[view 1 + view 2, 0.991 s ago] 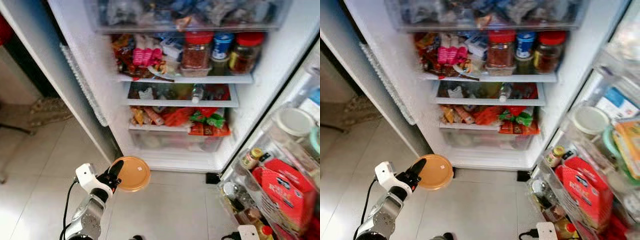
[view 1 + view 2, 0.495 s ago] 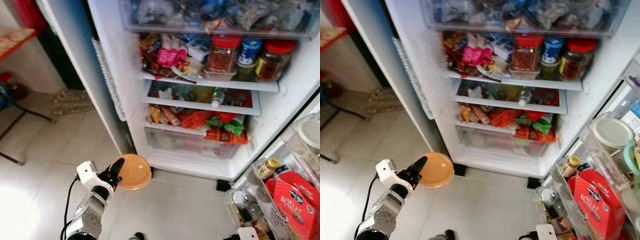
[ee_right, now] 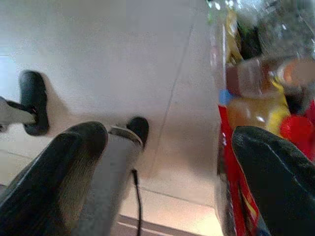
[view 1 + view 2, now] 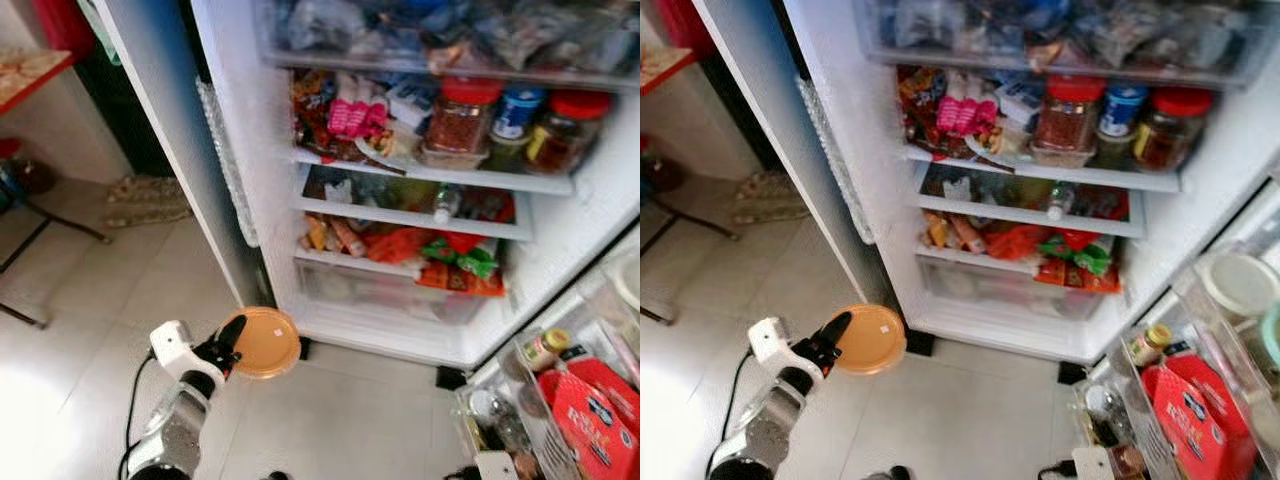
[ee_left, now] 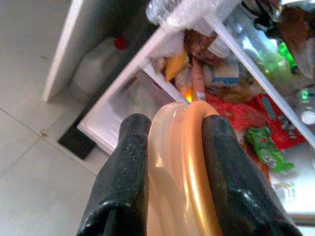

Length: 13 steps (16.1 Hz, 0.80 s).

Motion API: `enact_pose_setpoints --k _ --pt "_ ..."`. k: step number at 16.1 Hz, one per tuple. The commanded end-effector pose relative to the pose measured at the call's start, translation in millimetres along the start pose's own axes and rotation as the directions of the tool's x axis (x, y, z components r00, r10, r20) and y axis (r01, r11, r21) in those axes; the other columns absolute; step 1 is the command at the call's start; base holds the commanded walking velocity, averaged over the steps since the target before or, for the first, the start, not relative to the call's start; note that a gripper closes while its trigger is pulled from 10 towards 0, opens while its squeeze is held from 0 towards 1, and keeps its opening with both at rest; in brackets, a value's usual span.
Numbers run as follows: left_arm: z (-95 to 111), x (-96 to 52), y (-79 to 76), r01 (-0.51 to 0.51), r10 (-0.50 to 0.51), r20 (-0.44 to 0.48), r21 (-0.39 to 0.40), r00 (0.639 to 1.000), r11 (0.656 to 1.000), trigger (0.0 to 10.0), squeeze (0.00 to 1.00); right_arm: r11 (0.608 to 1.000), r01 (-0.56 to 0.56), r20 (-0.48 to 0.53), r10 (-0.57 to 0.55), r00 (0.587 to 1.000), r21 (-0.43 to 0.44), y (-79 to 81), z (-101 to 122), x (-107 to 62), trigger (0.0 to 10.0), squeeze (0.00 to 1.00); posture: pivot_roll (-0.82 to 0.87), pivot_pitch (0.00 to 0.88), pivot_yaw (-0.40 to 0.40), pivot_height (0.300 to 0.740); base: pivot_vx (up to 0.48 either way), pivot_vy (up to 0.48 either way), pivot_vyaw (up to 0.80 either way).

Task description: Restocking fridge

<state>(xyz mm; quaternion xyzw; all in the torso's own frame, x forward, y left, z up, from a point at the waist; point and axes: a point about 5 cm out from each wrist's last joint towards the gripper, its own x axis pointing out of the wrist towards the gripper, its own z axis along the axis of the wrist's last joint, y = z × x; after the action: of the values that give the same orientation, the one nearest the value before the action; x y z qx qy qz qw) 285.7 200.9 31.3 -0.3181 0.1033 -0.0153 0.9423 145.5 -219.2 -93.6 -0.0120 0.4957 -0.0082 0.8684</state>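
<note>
Since a second ago the head camera has swung left, bringing more floor and the fridge's side wall into frame, while the left gripper [image 4: 232,347] stays low before the fridge, its two black fingers clamped on the rim of an orange-lidded container [image 4: 263,343]. That container hangs over the floor tiles [image 4: 340,420], just outside the fridge's bottom sill [image 4: 380,343], near its left corner. Held edge-on in the left wrist view, it has no real long axis; its flat lid faces up toward the head camera, and its free edge points toward the clear bottom drawer [image 4: 385,290]. The right gripper [image 3: 162,162] hangs idle with fingers spread beside the door bins [image 4: 560,400]. With only a thin rim pinched, the container could pivot or slip if swung quickly; the shelves [image 4: 420,215] look packed, so pushing it in might snag or dislodge packets.
</note>
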Motion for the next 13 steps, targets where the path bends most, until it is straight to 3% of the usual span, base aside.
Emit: enact_pose_setpoints --k 1,11,13 --pt "-4.9 -0.4 -0.3 -0.004 0.004 -0.023 -0.001 1.0 1.0 10.0 0.0 1.0 0.014 -0.031 -0.014 0.999 0.019 -2.9 -11.3 -2.5 10.0 0.0 -0.03 0.148 0.015 0.74 0.322 0.0 0.0" --pt "-8.6 0.9 -6.3 0.043 -0.042 -0.065 0.016 0.997 0.999 10.0 0.0 1.0 0.022 -0.051 -0.02 0.999 0.021 -2.5 -13.5 -2.5 10.0 0.0 -0.03 0.146 0.021 0.74 0.321 0.0 -0.08" --pt "-9.7 1.2 -7.0 0.053 -0.052 -0.081 0.014 0.995 0.998 10.0 0.0 0.999 0.021 -0.042 -0.019 0.999 0.028 -2.0 -13.0 -2.5 10.0 0.0 -0.03 0.145 0.021 0.74 0.0 0.0 0.0"
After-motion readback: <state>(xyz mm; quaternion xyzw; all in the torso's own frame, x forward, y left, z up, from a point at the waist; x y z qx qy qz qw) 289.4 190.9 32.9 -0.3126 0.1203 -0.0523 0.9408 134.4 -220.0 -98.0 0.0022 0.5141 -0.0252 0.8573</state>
